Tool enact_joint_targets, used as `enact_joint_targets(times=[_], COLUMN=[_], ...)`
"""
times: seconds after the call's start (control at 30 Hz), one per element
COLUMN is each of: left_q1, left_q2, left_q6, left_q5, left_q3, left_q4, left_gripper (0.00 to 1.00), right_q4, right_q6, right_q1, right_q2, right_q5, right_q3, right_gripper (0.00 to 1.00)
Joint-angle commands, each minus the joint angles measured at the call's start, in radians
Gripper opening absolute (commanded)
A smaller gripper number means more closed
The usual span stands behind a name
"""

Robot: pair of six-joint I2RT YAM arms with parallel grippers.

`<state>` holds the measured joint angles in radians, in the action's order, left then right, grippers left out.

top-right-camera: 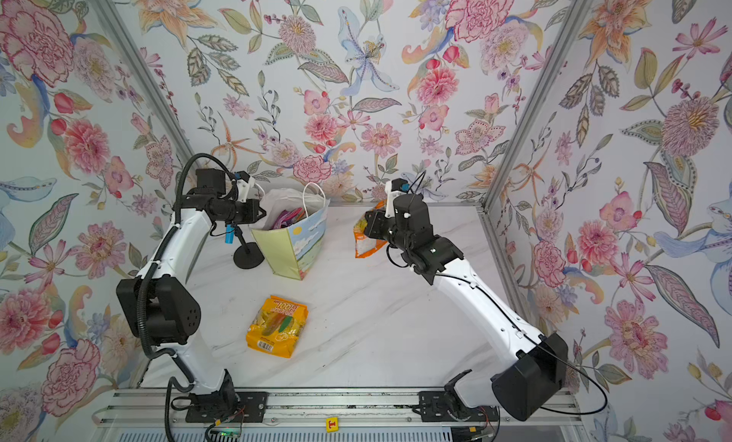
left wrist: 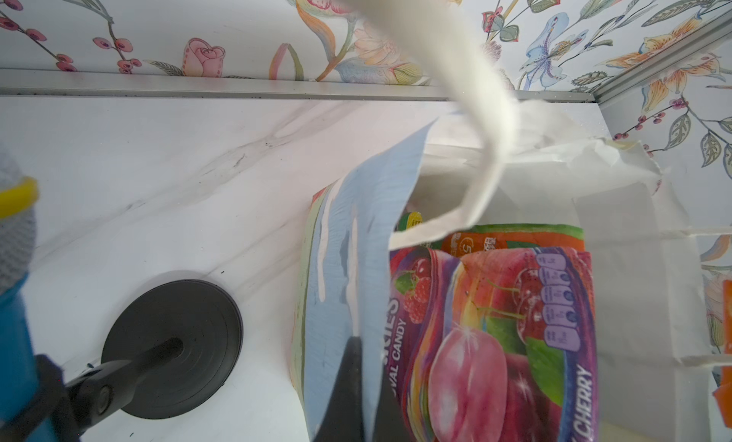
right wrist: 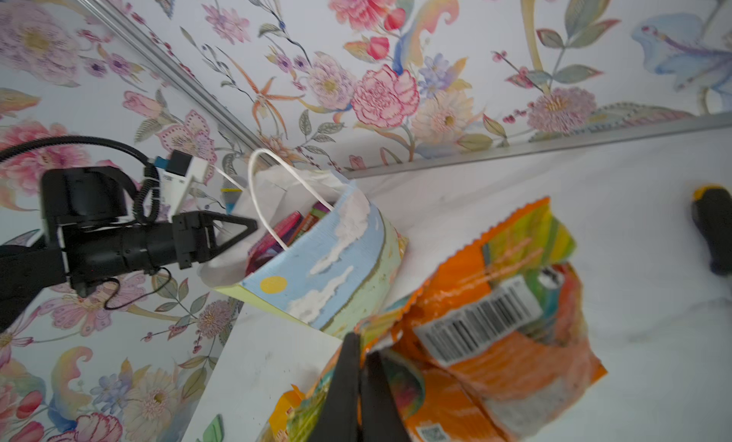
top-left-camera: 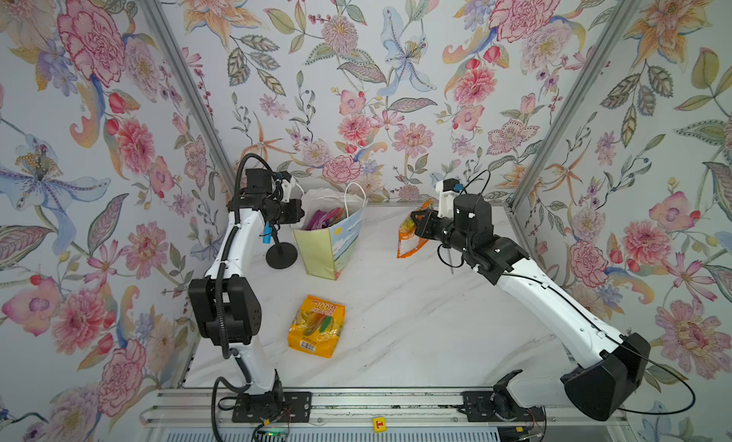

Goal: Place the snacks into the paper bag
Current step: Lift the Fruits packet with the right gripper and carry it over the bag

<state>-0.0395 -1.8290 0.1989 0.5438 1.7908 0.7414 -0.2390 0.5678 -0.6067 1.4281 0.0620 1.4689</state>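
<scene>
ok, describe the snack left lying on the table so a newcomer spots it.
Start at the white marble table, then find the upright paper bag near its back. In front of the bag a yellow packet lies flat, alone. Unlike the orange packet held up by the right gripper, it shows a magenta "100".

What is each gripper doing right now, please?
Left gripper: closed, pinching the rim of the paper bag.
Right gripper: closed, holding the green-orange snack packet.

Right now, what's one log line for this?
left tool: shut on paper bag | right tool: shut on orange packet | yellow packet: on table
</scene>
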Motion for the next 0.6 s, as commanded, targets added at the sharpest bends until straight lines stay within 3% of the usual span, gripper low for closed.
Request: enact_joint_targets(times=[0.0, 0.3, 0.57], left_q1=[-0.014, -0.014, -0.014], left_q2=[0.047, 0.048, 0.048], left_q6=[0.007, 0.008, 0.007], left_q5=[0.016, 0.018, 0.018], left_q3=[-0.006, -0.005, -0.005], left_q4=[-0.027, -0.028, -0.027], left_gripper=[0.03, 0.03, 0.03], right_q4=[-0.012, -0.115, -0.165], right_q6=[-0.067, -0.14, -0.143], right_q1=[-0.034, -0.168, -0.224], right_q2=[0.071, 0.34, 0.534], right_q5=[-0.009, 0.066, 0.116], right_q3=[0.169, 0.633, 0.911], right_gripper=[0.0, 0.0, 0.0])
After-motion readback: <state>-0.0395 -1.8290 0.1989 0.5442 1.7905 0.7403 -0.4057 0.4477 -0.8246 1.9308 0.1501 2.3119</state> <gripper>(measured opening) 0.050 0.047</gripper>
